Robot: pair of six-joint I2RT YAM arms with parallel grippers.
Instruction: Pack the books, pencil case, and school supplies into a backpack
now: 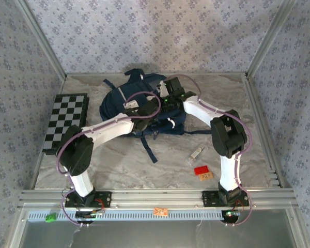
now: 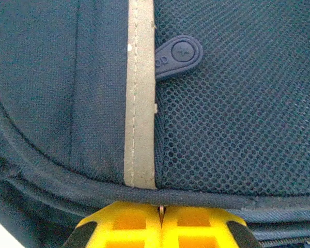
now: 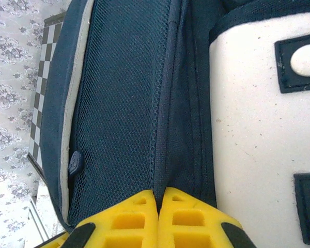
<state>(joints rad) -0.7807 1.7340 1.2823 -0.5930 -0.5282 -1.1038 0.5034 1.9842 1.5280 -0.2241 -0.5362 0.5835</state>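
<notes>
Right wrist, right gripper (image 3: 157,195) pinching backpack (image 3: 124,103) seam

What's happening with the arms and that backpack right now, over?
Left jaws shut on backpack piping. Right jaws shut on its side seam. Clear oblong item lies on table, unpacked.

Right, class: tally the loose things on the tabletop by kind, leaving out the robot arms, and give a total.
backpack: 1
checkered board: 1
small clear oblong item: 1
small red piece: 1
small tan piece: 1
Total: 5
</notes>
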